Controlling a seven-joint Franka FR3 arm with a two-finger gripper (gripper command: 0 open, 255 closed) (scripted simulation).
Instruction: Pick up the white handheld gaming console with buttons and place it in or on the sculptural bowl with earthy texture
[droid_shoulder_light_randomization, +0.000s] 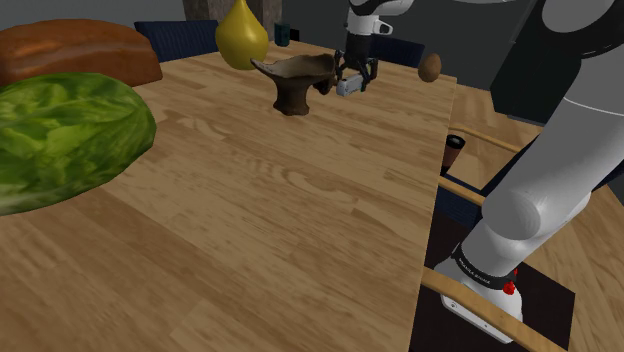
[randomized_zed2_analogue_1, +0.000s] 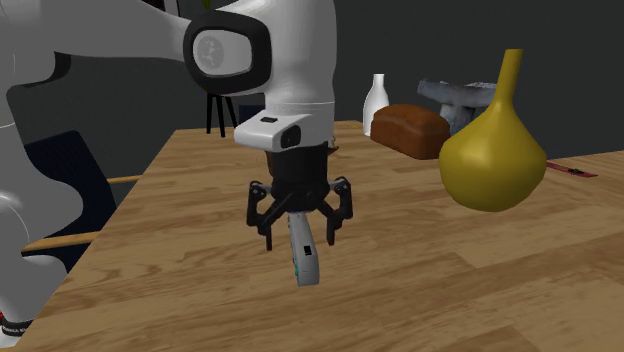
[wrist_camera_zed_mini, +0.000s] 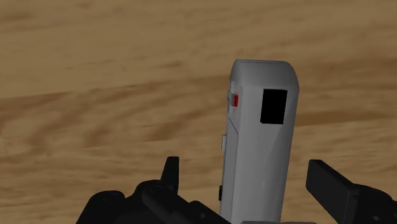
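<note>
1. Wooden surface (droid_shoulder_light_randomization: 250, 220) carried the brown bowl (droid_shoulder_light_randomization: 295, 82), which stood with nothing in it.
2. Black fingers (wrist_camera_zed_mini: 331, 186) were open around the white console (randomized_zed2_analogue_1: 305, 258), which lay on the wood.
3. Pick-up was still to be done: in the shoulder view the console was on the table, just beside the bowl's rim.
4. Still left, by my judgement: grip the console, lift it, move over the bowl, lower, let go.

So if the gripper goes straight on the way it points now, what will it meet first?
Probably the white console: the gripper points down at it, and it lies on the wooden table between the open fingers. The brown bowl stands beside that line.
</note>
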